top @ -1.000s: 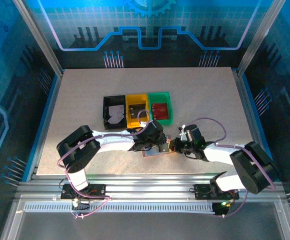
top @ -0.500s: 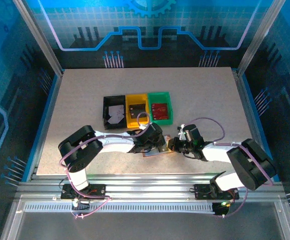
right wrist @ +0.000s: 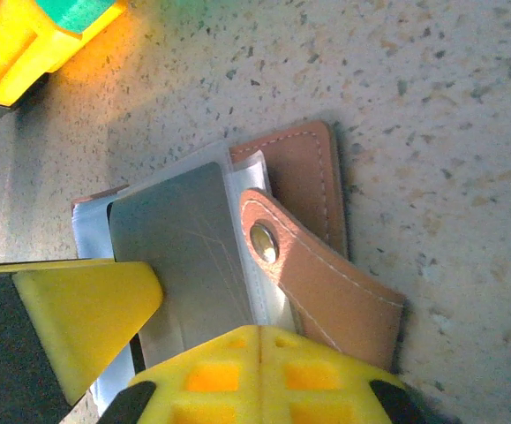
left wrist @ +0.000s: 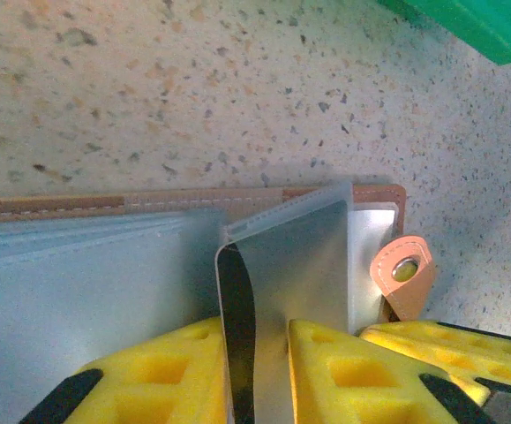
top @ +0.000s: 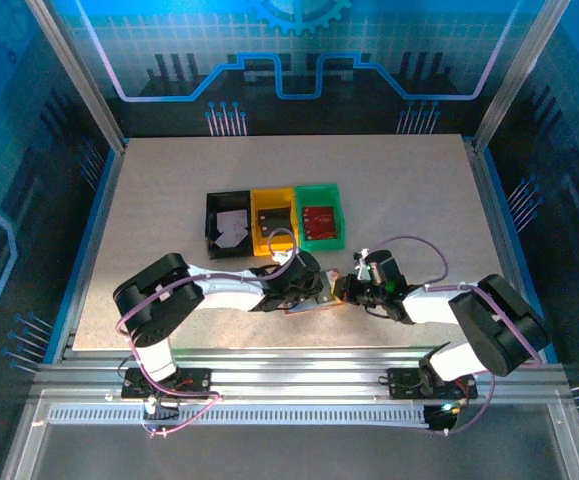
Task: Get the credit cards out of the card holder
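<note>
**Left fingers.** The left gripper (top: 310, 291) is low over the counter (top: 409, 190), over the middle of the card holder (top: 322, 301). In the left wrist view the two yellow fingers (left wrist: 171, 371) stand close together. A grey credit card (left wrist: 304, 265) in a clear sleeve rises through the narrow gap between them, with a dark strip along its left edge. The pads do not yet clamp the card.

**Right fingers.** The right gripper (top: 344, 291) meets the holder from the opposite side. In the right wrist view one yellow finger (right wrist: 87, 309) of the left gripper lies against the grey card face (right wrist: 180, 238). The right gripper's own two fingers overlap the near end of the snap strap (right wrist: 317, 283). These two fingers are shut together. Whether the fingers grip the holder or merely rest on it cannot be determined.

**Card holder.** The holder lies open and flat on the counter between the two grippers. Its tan border (left wrist: 61, 208) runs beyond the left fingertips. The snap strap (left wrist: 402, 274) curls up just right of the left fingers, touching a finger of the right gripper (left wrist: 432, 349).

**Surroundings.** Beyond the fingers, well apart from the holder, stand a black tray (top: 212, 228), a yellow tray (top: 272, 243) and a green tray (top: 321, 238), side by side.
</note>
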